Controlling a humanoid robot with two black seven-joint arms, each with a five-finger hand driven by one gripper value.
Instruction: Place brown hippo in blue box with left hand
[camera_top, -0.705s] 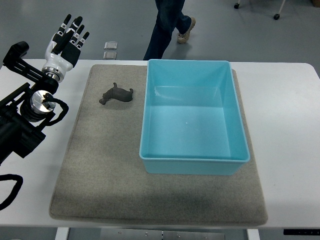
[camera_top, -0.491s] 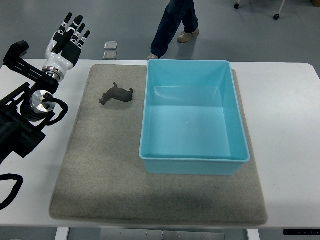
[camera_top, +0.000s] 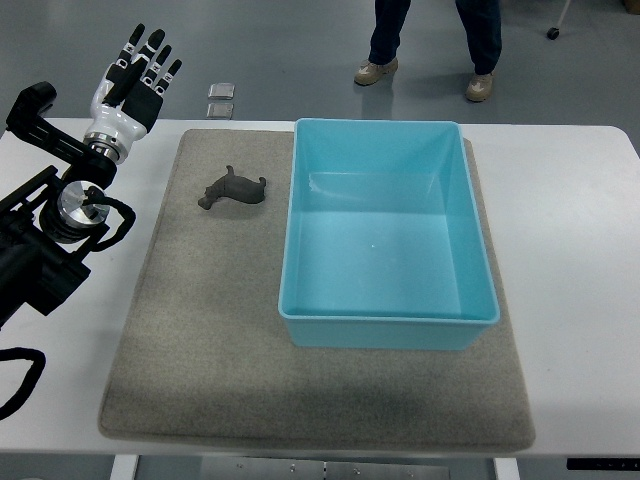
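Observation:
A small brown hippo (camera_top: 233, 188) lies on the grey mat (camera_top: 200, 330), just left of the blue box (camera_top: 388, 318). The box is open at the top and holds nothing. My left hand (camera_top: 138, 72) hovers at the table's far left corner, fingers spread and straight, holding nothing. It is well to the left of the hippo and slightly farther back. The right arm does not show.
A person's legs (camera_top: 430, 40) stand on the floor beyond the table's far edge. Two small square pads (camera_top: 221, 99) lie on the floor behind the table. My left arm's black frame and cables (camera_top: 45, 250) fill the left edge. White tabletop (camera_top: 570, 230) borders the mat.
The person behind the table has walked to the right and now stands with both feet down. My left hand and the hippo have not moved.

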